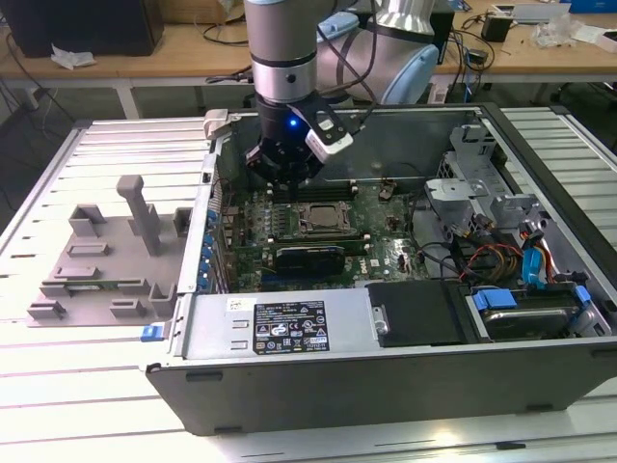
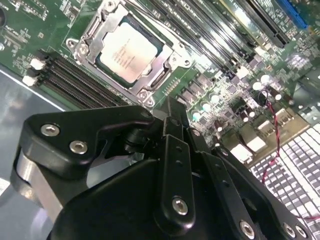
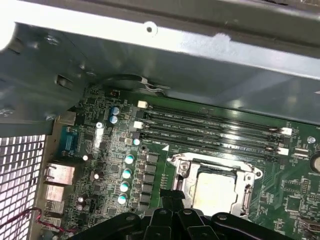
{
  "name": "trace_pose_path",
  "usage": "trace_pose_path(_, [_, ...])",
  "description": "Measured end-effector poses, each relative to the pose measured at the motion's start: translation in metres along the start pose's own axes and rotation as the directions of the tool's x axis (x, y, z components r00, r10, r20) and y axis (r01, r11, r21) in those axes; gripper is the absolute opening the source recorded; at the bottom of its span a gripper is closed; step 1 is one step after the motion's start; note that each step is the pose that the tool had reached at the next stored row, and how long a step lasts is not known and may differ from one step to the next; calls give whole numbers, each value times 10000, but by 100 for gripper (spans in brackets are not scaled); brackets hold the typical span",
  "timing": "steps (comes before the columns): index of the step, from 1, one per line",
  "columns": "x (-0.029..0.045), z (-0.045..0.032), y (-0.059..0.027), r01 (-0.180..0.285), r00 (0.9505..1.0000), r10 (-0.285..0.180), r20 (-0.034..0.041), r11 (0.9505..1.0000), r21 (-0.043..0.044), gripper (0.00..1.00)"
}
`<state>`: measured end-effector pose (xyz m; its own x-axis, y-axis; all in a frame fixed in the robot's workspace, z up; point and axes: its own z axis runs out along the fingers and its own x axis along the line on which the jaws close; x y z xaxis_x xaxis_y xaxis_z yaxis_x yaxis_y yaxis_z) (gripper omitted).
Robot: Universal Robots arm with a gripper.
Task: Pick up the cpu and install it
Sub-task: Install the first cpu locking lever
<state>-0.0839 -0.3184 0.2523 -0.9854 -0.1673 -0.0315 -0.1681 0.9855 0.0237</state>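
The cpu (image 2: 129, 52) is a flat square chip with a silver-grey top, lying in the motherboard socket inside the open computer case. It also shows as cpu (image 3: 215, 192) and, small, as cpu (image 1: 326, 218). A metal socket frame (image 2: 165, 60) surrounds it. My black gripper (image 1: 289, 191) hangs just above the motherboard, a little to the exterior view's left of the socket and apart from the chip. In both wrist views its fingers meet at one tip, gripper (image 2: 170, 107) and gripper (image 3: 172, 196), shut with nothing between them.
Memory slots (image 3: 210, 127) run along the far side of the socket, close to the case wall (image 3: 165, 55). A drive cage with cables (image 1: 501, 241) fills the case's right in the exterior view. A grey plastic tray with blocks (image 1: 106, 260) lies on the table to the left.
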Motion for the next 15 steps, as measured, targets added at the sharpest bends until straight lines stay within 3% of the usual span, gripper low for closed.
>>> trace_pose_path(2, [-2, -68, 2, 1, 10000, -1, -1, 10000, 7, 11])
trace_pose_path(5, [7, -86, 4, -2, 10000, 2, 0, 10000, 16, 11])
trace_pose_path(12, [172, -90, 42, 1, 10000, -1, 12, 10000, 1, 11])
trace_pose_path(13, [187, -91, 45, -1, 10000, 2, 22, 10000, -47, 11])
trace_pose_path(15, [210, -92, 49, -5, 10000, 8, 72, 9995, -315, 11])
